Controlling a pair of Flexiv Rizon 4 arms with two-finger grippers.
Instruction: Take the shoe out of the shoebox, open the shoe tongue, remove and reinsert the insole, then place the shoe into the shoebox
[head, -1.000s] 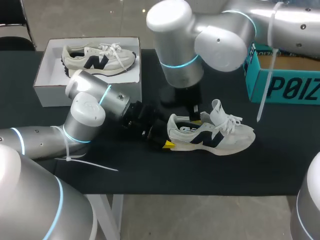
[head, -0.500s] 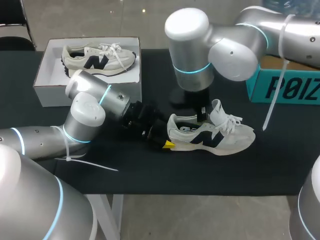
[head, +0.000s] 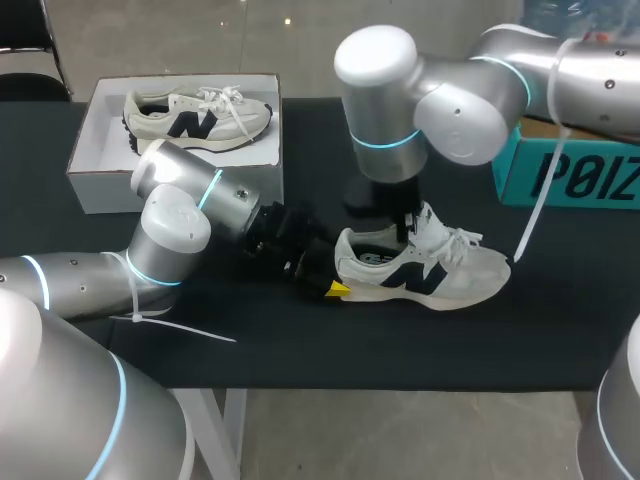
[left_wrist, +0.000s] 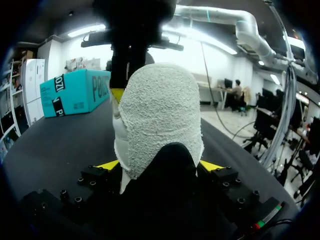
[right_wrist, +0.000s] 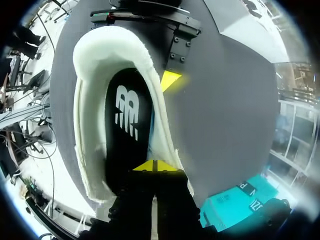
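Though earlier higher above the shoe, right hand now over its insole.

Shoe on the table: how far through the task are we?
Done: shoe is out of the shoebox, tongue stands raised. In hand: left gripper clamps the heel; right gripper, tips closed, sits over the insole, which lies inside the shoe. Left: pull and reinsert insole, box the shoe.

The shoe lies on the table; behind-left the shoebox holds another shoe, behind-right stands a second box.
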